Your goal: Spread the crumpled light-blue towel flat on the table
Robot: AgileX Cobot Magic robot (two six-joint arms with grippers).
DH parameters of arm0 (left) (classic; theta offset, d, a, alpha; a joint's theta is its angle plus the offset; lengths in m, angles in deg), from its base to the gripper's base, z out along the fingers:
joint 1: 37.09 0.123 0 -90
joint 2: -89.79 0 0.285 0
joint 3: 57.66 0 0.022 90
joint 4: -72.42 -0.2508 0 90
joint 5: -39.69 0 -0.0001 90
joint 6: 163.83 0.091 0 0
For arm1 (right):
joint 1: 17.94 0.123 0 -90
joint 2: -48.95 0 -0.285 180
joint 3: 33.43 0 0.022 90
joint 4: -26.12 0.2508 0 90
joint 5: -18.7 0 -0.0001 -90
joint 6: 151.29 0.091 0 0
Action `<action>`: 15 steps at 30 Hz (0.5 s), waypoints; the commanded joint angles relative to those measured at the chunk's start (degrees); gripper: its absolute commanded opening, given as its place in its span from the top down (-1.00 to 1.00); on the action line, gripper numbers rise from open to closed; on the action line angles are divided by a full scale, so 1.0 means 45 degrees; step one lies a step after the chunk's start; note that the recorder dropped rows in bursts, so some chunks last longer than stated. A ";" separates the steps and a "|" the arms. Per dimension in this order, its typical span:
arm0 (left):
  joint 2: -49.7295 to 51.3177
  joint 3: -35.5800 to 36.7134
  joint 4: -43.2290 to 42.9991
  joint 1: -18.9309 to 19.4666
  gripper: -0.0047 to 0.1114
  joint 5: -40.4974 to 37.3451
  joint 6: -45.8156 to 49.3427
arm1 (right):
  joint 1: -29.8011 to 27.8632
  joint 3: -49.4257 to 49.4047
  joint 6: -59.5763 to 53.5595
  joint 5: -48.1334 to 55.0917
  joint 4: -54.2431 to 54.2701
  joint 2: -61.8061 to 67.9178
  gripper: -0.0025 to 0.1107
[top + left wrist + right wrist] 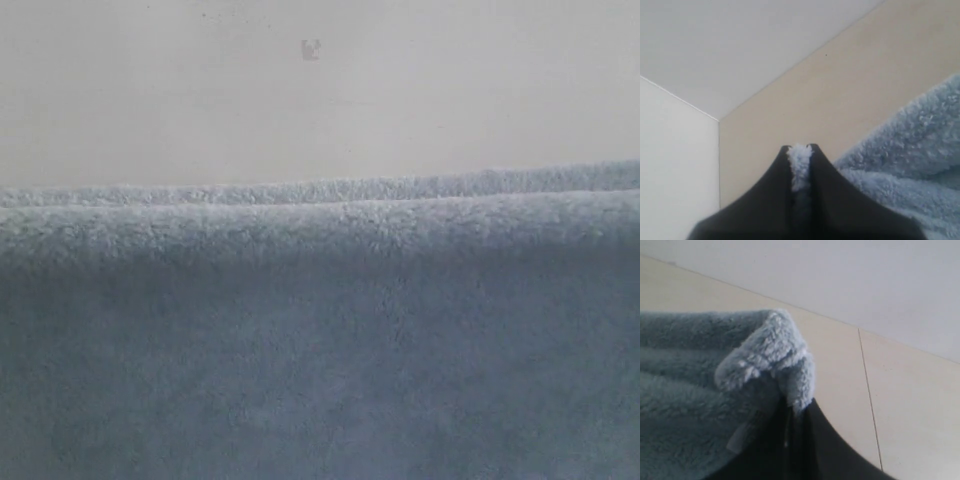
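The pale-blue fluffy towel (320, 340) hangs close before the exterior camera and fills the lower half of that view, its upper edge running nearly level from side to side. My left gripper (799, 148) is shut on a thin fold of the towel (910, 160), fluff showing between its dark fingers (770, 195). My right gripper (799, 407) is shut on a corner of the towel (685, 405), which bunches over its tips; a small label (737, 438) hangs beside them. The beige table (840, 100) shows beyond both grippers. Neither gripper shows in the exterior view.
A pale wall (320, 90) with a small dark mark (311, 49) stands behind the towel. In the wrist views the table (900, 405) ends at a pale wall (740, 45), and a thin seam (869, 400) crosses the beige surface.
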State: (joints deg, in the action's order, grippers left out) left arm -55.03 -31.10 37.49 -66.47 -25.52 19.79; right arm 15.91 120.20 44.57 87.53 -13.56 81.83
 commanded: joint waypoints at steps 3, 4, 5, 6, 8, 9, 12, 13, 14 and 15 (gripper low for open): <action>0.2302 0.1062 -0.0628 0.0045 0.85 0.0920 -0.0664 | -0.0018 0.0106 0.0772 0.0251 -0.0567 0.1749 0.96; 0.2651 0.1312 -0.0890 0.0045 0.85 0.1066 -0.0995 | -0.0018 0.0106 0.0844 0.0251 -0.0567 0.2081 0.96; 0.2916 0.1533 -0.1330 0.0045 0.85 0.1233 -0.1350 | -0.0018 0.0106 0.0948 0.0251 -0.0567 0.2449 0.96; 0.3216 0.1816 -0.1860 0.0045 0.85 0.1387 -0.1858 | -0.0018 0.0106 0.1059 0.0161 -0.0567 0.2840 0.96; 0.3796 0.2284 -0.2709 0.0045 0.85 0.1703 -0.2704 | -0.0018 0.0106 0.1115 -0.0242 -0.0567 0.3585 0.96; 0.4066 0.2501 -0.2962 0.0045 0.85 0.1845 -0.2935 | -0.0047 0.0106 0.1167 -0.0505 -0.0619 0.4035 0.96; 0.4703 0.2834 -0.3340 0.0045 0.85 0.2317 -0.3534 | -0.0419 0.0106 0.1516 -0.1317 -0.0866 0.5376 0.96; 0.4887 0.2893 -0.3382 0.0045 0.85 0.2512 -0.3724 | -0.0814 0.0106 0.1546 -0.1706 -0.0744 0.5846 0.96; 0.5040 0.2893 -0.3382 0.0045 0.85 0.2666 -0.3818 | -0.1350 0.0106 0.1546 -0.2304 -0.0445 0.6307 0.96; 0.5238 0.2893 -0.3382 0.0162 0.85 0.2849 -0.3915 | -0.1994 0.0106 0.1298 -0.2969 0.0055 0.6762 0.96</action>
State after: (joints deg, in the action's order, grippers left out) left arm -33.25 -18.45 23.93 -66.47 -15.11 4.76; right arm 12.41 120.20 50.78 80.31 -15.13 107.22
